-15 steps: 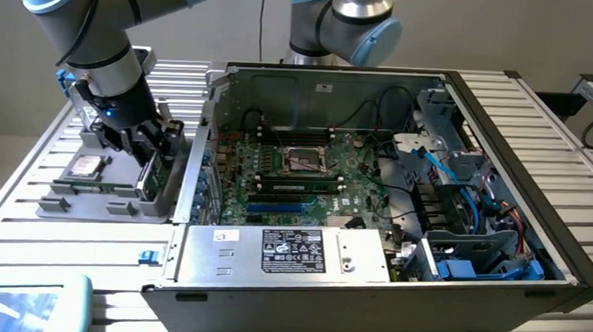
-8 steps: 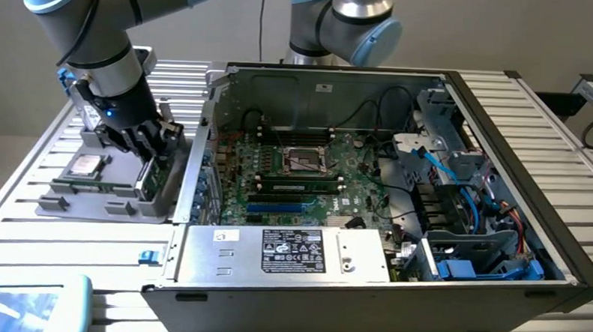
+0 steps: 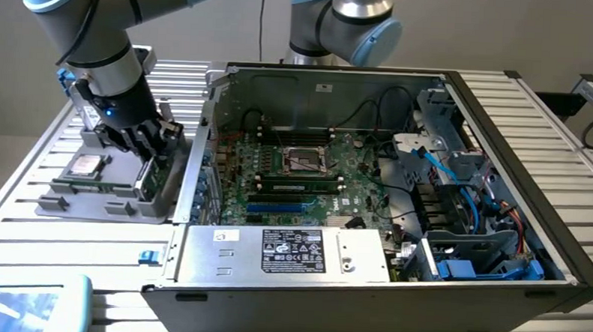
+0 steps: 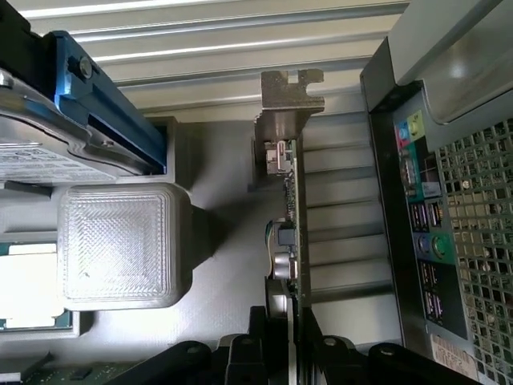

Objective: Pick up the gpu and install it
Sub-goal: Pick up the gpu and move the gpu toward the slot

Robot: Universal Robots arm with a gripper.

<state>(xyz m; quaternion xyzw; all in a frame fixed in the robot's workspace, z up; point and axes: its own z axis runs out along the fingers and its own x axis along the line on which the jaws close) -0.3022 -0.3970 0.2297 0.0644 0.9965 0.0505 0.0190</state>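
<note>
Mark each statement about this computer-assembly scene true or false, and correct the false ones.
1. The pincer is closed on the gpu. True.
2. The gpu is already seated on the motherboard. False: it is at the grey holder, outside the computer case, on the exterior view's left.
3. The computer case is open, with its motherboard exposed. True.
4. The gpu lies flat in the holder. False: it stands on edge.

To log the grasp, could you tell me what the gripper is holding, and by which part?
The gripper pinches the gpu by its upper edge, away from its metal bracket.
</note>
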